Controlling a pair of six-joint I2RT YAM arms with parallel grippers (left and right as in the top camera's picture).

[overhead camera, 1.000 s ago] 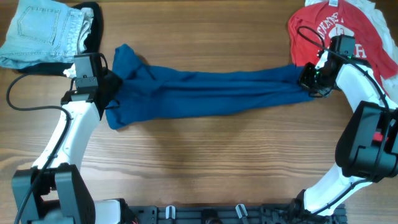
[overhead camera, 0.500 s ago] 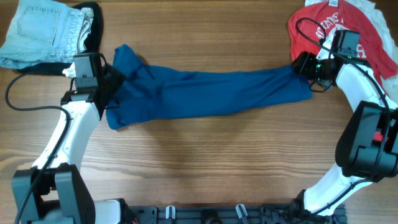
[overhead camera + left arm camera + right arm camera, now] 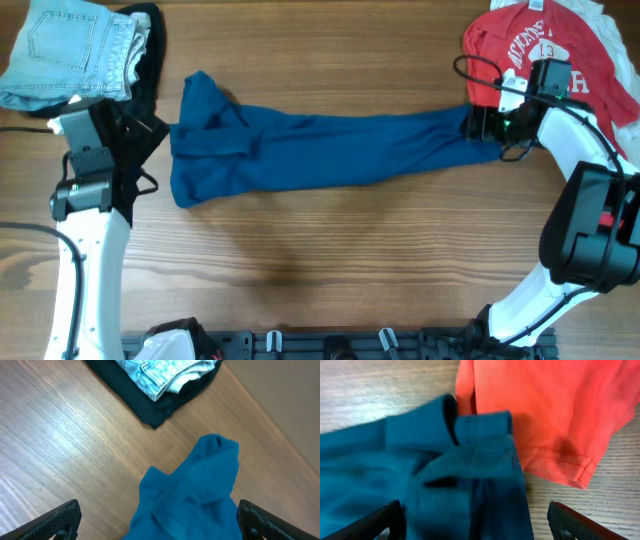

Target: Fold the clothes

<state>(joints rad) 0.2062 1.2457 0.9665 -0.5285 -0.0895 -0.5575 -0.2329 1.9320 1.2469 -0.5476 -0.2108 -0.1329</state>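
Here on the wooden table (image 3: 330,260) we find the dark blue shirt (image 3: 320,150) stretched in a long narrow band, seemingly folded lengthwise only, its right end touching the red T-shirt (image 3: 545,55) yet to be folded, while left gripper (image 3: 138,158) and right gripper (image 3: 478,125) stand spread wide at its ends, empty.

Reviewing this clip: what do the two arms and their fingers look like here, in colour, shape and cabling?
Left arm and right arm share white rounded links with black joints. The right arm's large dark housing has a little red cloth showing from behind it. Each wrist ends in a boxy black head; the fingers are black and tapered. Thin black cables loop loosely beside both.
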